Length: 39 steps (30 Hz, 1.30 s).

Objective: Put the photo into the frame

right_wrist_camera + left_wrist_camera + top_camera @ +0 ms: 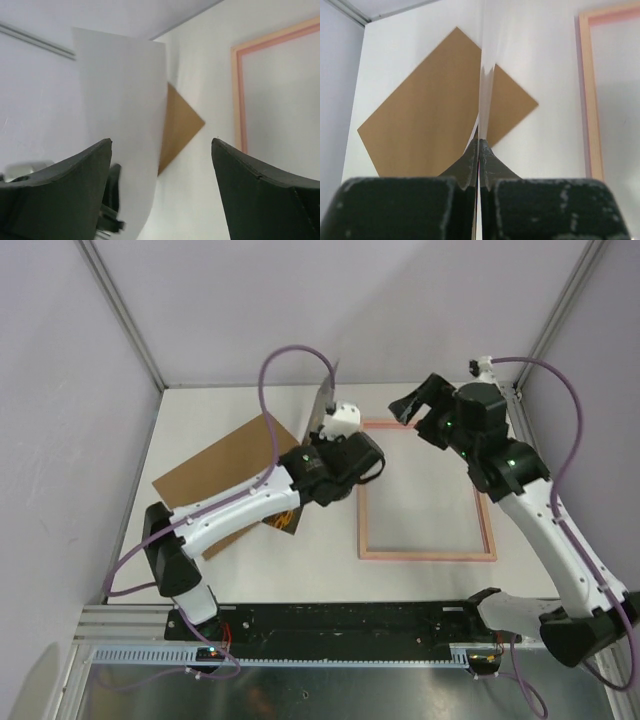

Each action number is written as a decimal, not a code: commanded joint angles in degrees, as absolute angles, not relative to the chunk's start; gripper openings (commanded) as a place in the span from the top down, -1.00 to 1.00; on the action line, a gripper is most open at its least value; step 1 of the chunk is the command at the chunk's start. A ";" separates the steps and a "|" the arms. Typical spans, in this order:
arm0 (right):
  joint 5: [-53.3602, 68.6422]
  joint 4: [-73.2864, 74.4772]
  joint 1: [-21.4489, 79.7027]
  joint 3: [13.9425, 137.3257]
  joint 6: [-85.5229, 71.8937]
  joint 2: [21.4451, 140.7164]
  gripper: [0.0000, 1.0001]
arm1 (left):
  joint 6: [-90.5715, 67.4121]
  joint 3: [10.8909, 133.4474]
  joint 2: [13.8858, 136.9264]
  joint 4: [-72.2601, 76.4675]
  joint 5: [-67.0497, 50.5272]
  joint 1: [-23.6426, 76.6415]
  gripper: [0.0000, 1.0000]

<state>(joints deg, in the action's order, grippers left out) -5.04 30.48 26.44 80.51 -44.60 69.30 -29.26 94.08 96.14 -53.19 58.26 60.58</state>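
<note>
Photo (120, 115) upright in left hand (479, 162)

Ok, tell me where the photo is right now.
In the top view, the photo is pinched upright in the left gripper, between the brown board and the frame.

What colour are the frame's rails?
The frame is pale pink and light wood; top view shows most of it.
</note>
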 commanded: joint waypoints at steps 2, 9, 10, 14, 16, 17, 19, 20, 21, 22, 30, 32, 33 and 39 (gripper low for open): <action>-10.90 36.00 26.29 77.76 -40.59 67.78 -0.57 | -22.99 103.90 92.29 -51.32 57.30 54.81 1.00; -19.67 37.18 34.02 71.76 -38.51 75.37 -0.35 | -18.79 114.60 91.14 -50.16 46.31 46.00 1.00; -20.86 37.14 35.47 71.65 -38.37 77.41 -0.34 | -18.63 115.66 90.88 -50.13 44.65 45.02 1.00; -22.95 36.33 39.58 71.46 -38.02 85.54 -0.27 | -17.23 118.92 90.12 -50.01 40.58 41.89 1.00; -22.85 35.60 41.03 71.41 -37.98 89.28 -0.24 | -17.18 119.44 89.48 -50.07 37.96 40.09 1.00; -22.72 35.16 41.65 71.39 -37.89 91.40 -0.22 | -17.34 119.49 89.13 -50.09 36.25 39.12 1.00; -22.01 33.82 43.06 71.37 -38.01 94.52 -0.20 | -17.45 119.37 88.29 -50.09 34.35 37.75 1.00; -21.68 33.17 43.59 71.37 -38.04 95.65 -0.20 | -17.38 119.14 88.00 -50.05 33.92 37.29 1.00; -21.43 32.58 44.08 71.37 -38.18 97.04 -0.19 | -17.35 118.90 87.59 -50.07 33.53 36.79 1.00; -21.17 32.20 44.41 71.37 -38.29 98.18 -0.17 | -17.33 118.55 87.26 -50.09 32.98 36.15 1.00; -21.58 31.63 46.14 71.37 -39.28 104.28 -0.04 | -17.45 116.22 85.09 -49.60 29.94 33.08 1.00; -22.01 31.86 46.29 71.35 -39.40 104.91 -0.04 | -17.35 116.02 84.93 -49.51 29.46 32.55 1.00; -22.16 31.97 46.35 71.36 -39.47 105.14 -0.04 | -17.29 115.98 84.83 -49.45 29.19 32.27 1.00; -21.98 32.01 46.80 71.37 -39.58 106.61 0.00 | -17.10 115.70 84.50 -49.09 28.19 31.28 1.00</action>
<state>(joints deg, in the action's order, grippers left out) -20.12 32.69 46.19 71.05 -38.85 105.62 -18.87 115.90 86.87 -51.13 29.69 32.18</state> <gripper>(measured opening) 0.515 0.004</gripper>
